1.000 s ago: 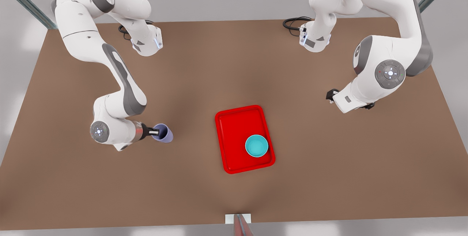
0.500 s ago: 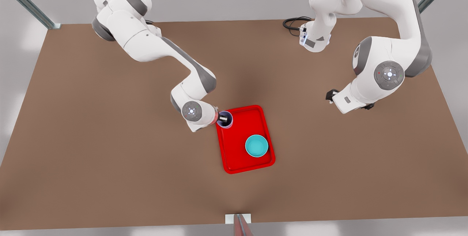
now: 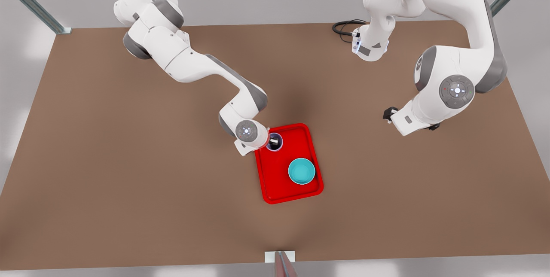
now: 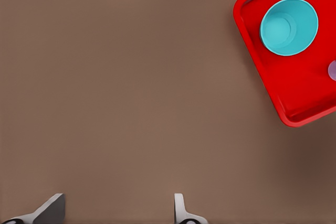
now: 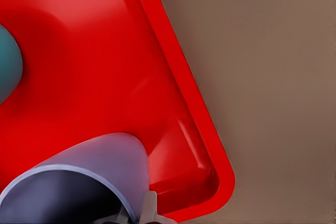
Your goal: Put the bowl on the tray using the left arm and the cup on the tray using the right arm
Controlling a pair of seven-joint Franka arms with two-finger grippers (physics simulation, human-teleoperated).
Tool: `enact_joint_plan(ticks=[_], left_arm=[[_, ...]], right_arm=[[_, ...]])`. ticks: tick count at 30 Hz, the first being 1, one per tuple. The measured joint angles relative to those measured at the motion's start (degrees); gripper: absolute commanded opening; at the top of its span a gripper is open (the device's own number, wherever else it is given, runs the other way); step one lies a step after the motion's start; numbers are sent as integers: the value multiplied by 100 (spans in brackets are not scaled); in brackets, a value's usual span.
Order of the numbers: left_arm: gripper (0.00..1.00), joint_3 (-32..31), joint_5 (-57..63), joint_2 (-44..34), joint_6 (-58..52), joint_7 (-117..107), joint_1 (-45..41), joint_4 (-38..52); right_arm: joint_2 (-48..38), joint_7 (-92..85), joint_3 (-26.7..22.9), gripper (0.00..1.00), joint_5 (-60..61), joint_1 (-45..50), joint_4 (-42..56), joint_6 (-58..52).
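Observation:
The red tray (image 3: 279, 174) lies mid-table with the teal bowl (image 3: 301, 171) standing on its near right part. The lavender cup (image 3: 277, 144) is upright over the tray's far left corner, and my right gripper (image 3: 273, 141) is shut on its wall. In the right wrist view a fingertip (image 5: 148, 208) presses the cup (image 5: 100, 166) just inside the tray's rim (image 5: 210, 145); whether the cup touches the tray I cannot tell. My left gripper (image 3: 389, 114) waits at the front view's right, open (image 4: 115, 211), well away from the tray (image 4: 294, 93) and bowl (image 4: 289, 27).
A black cable (image 3: 343, 28) coils at the table's back edge beside the left arm's base. A small white bracket (image 3: 279, 256) sits at the front edge. Bare brown tabletop (image 3: 129, 191) surrounds the tray on all sides.
My right arm has carried the cup from the front view's left across to the tray's far left corner. The bowl, the tray and the left arm have stayed put.

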Motion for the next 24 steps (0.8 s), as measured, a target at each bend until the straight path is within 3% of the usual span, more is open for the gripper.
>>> enact_joint_plan(ticks=[24], left_arm=[[100,0,-3,203,18,0,0,168]], right_arm=[[-87,746,79,100,61,300,278,389]])
